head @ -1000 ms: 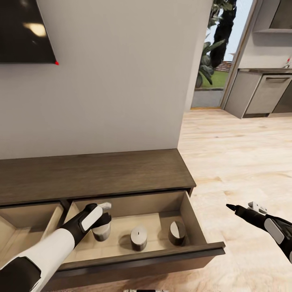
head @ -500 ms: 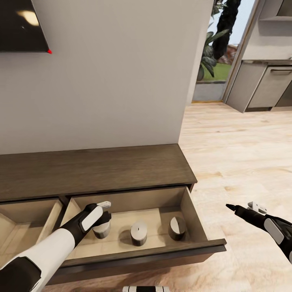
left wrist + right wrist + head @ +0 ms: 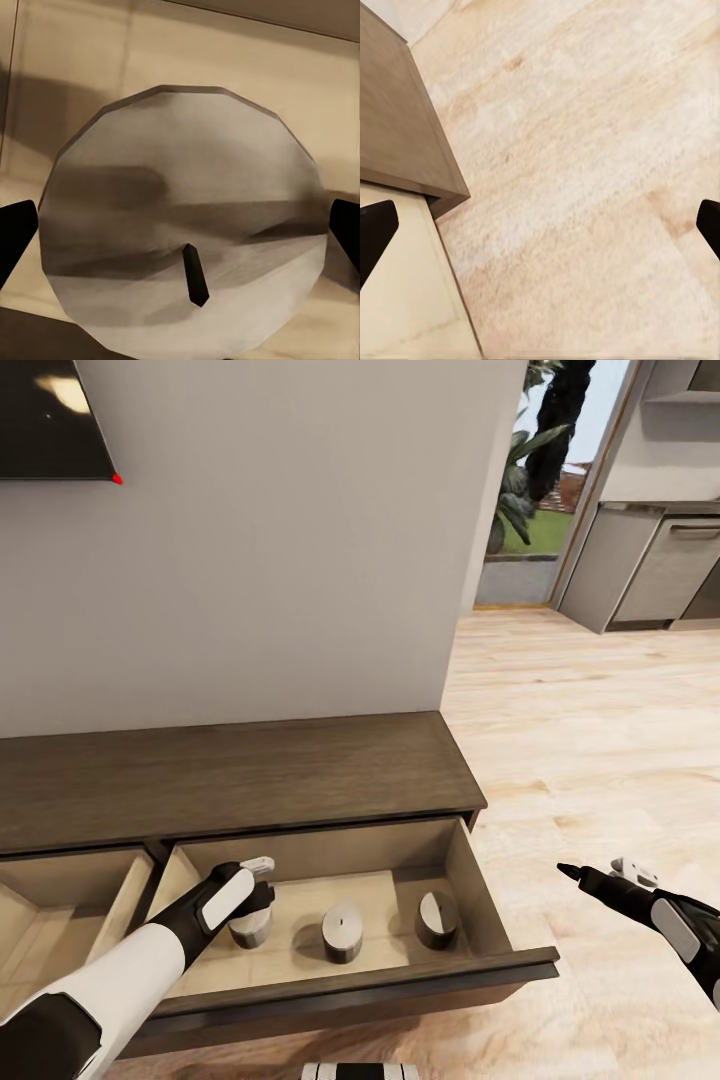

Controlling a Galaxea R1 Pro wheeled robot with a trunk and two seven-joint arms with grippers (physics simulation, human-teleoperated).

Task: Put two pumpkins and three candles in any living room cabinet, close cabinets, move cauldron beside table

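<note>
Jaws of the left gripper [image 3: 252,892] are spread wide around an upright grey candle [image 3: 184,240] inside the open drawer of the cabinet [image 3: 240,775]; contact cannot be confirmed. Two further candles [image 3: 342,932] [image 3: 436,918] are located in that drawer. Jaws of the right gripper [image 3: 600,875] are parted over the floor [image 3: 585,172] beside the cabinet.

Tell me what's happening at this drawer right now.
The left gripper is down in the open drawer of the cabinet, its open fingers on either side of an upright candle. Two more candles sit in the same drawer, both standing upright. The right gripper hangs open over the floor, holding nothing.
</note>
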